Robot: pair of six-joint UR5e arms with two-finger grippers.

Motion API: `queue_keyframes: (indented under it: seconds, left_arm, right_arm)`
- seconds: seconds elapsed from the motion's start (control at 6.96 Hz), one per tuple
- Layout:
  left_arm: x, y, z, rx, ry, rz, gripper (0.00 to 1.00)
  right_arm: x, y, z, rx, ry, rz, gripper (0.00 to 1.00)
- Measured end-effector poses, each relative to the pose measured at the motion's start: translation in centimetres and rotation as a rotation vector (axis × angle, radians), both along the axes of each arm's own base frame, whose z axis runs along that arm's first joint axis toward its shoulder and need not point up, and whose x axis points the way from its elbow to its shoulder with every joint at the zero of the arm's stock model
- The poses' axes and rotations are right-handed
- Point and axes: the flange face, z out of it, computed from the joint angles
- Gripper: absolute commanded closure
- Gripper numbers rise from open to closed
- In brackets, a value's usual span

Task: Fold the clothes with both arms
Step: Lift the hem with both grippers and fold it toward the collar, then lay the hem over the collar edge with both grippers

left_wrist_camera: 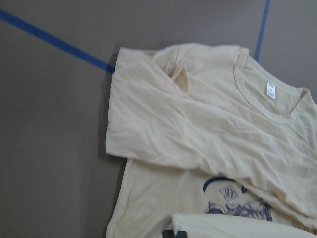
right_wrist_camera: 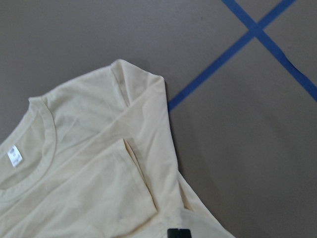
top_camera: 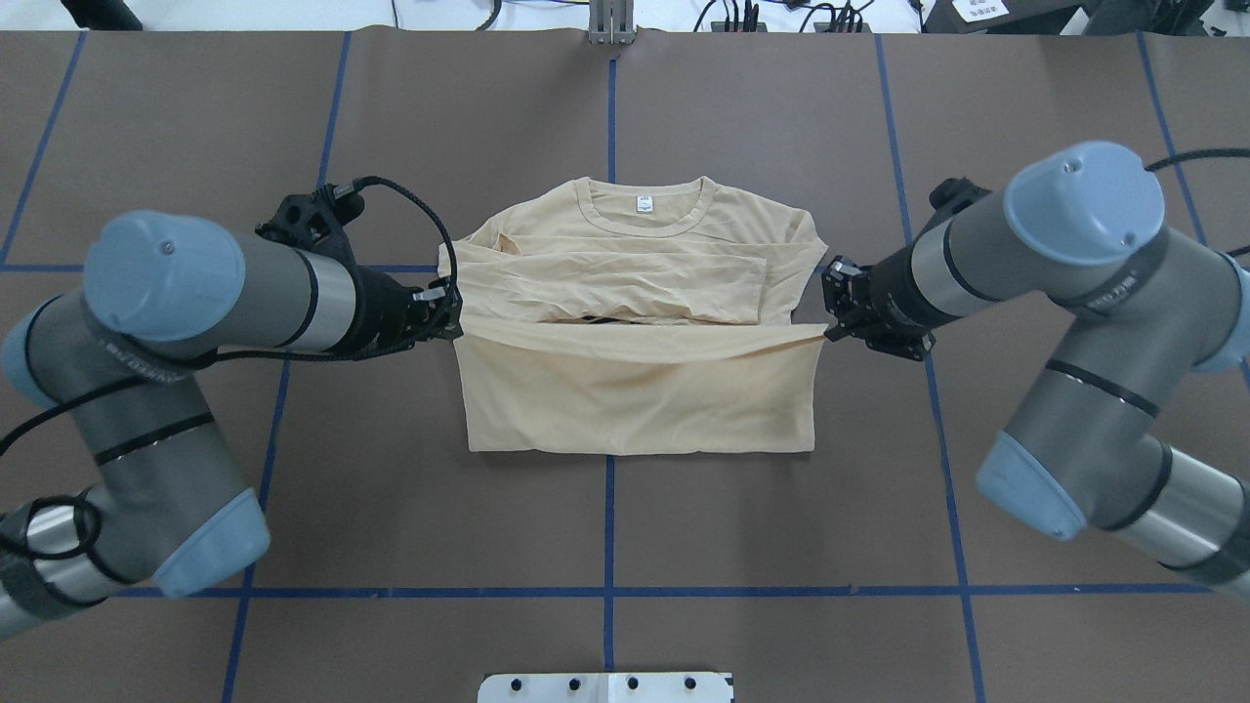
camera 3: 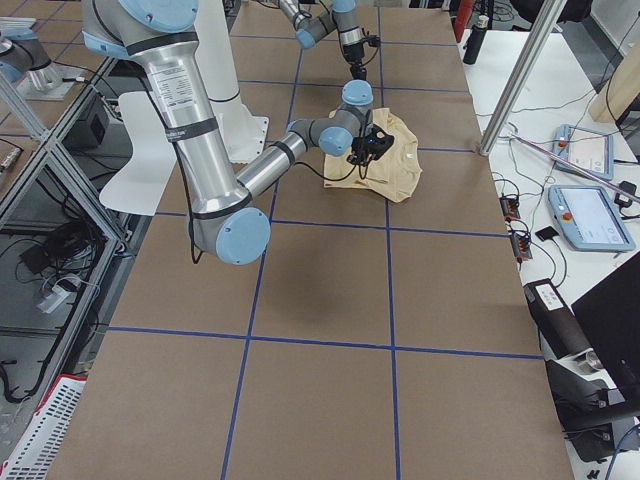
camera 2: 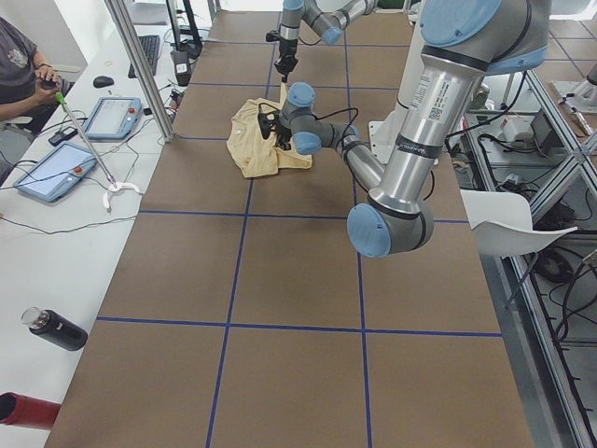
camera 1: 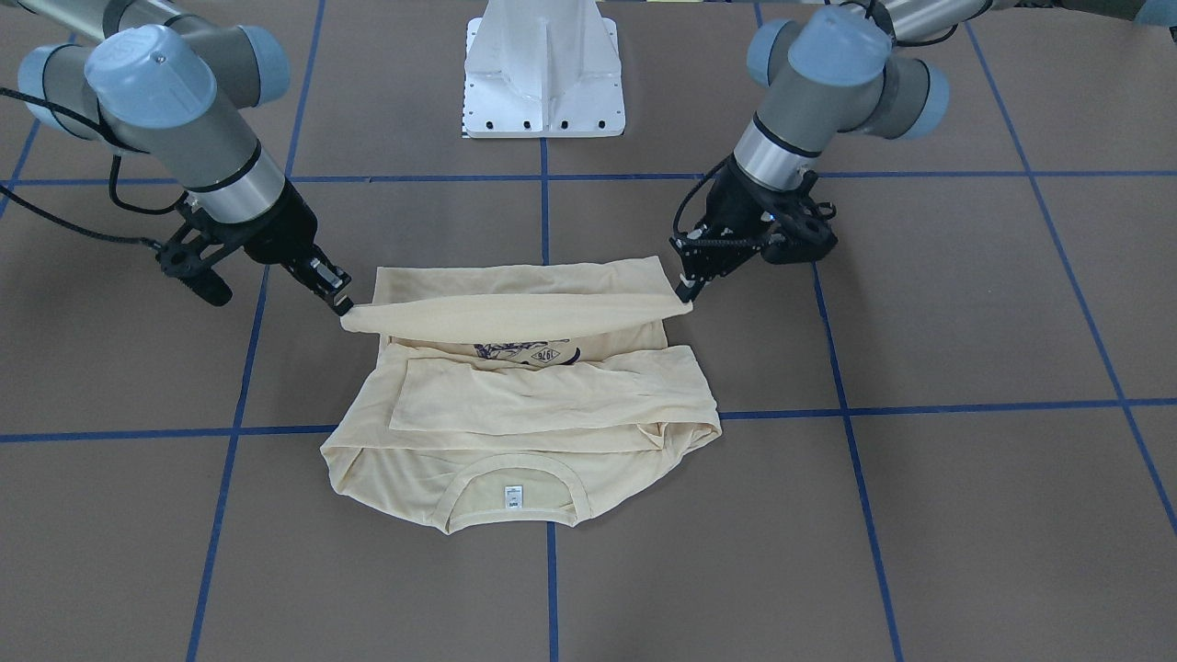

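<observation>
The cream-yellow shirt (top_camera: pixel 635 391) lies face up mid-table, collar and white neck label (top_camera: pixel 645 203) on the far side from the robot. Both sleeves lie folded across the chest (camera 1: pixel 552 395). My left gripper (top_camera: pixel 454 322) is shut on one corner of the bottom hem. My right gripper (top_camera: pixel 828 327) is shut on the other corner. The hem hangs stretched between them (camera 1: pixel 515 317), raised over the navy print (camera 1: pixel 529 352). The left wrist view shows the shirt (left_wrist_camera: pixel 198 124), the print (left_wrist_camera: pixel 233 198) and the label (left_wrist_camera: pixel 271 90). The right wrist view shows a shoulder (right_wrist_camera: pixel 99 173).
The white pedestal base (camera 1: pixel 544 74) stands on the robot's side of the table. Blue tape lines (top_camera: pixel 610 488) grid the brown tabletop. Along the far edge is a bench with tablets (camera 2: pixel 112 117), a bottle (camera 2: pixel 56 329) and a seated person (camera 2: pixel 19 65).
</observation>
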Motion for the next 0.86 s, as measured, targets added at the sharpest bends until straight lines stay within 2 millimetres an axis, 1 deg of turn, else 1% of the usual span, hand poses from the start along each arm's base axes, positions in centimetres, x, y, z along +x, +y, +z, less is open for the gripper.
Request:
queue_keyframes:
  seconds: [0.14, 0.29, 0.43, 0.57, 0.72, 0.86]
  left_arm:
    - [-0.2, -2.3, 0.7, 0.010, 0.006, -0.028, 1.00]
    - [-0.3, -4.1, 0.7, 0.013, 0.008, -0.048, 1.00]
    - [0.4, -6.0, 0.5, 0.011, 0.001, -0.061, 1.00]
    - [1.6, -7.8, 0.5, 0.007, -0.016, -0.067, 1.00]
    - [2.7, -9.6, 1.0, 0.007, -0.031, -0.073, 1.00]
    - [3.7, -11.2, 2.2, 0.012, -0.034, -0.080, 1.00]
  right_arm:
    - [-0.3, -2.9, -0.1, 0.004, 0.020, 0.013, 1.00]
    - [-0.2, -5.2, 0.2, 0.020, 0.042, 0.012, 1.00]
    - [-0.7, -7.5, 0.4, 0.038, 0.069, 0.003, 1.00]
    - [-2.2, -9.9, 0.2, 0.041, 0.091, -0.004, 1.00]
    - [-3.8, -12.1, 0.0, 0.043, 0.117, -0.012, 1.00]
    - [-5.0, -13.8, 0.3, 0.057, 0.153, -0.023, 1.00]
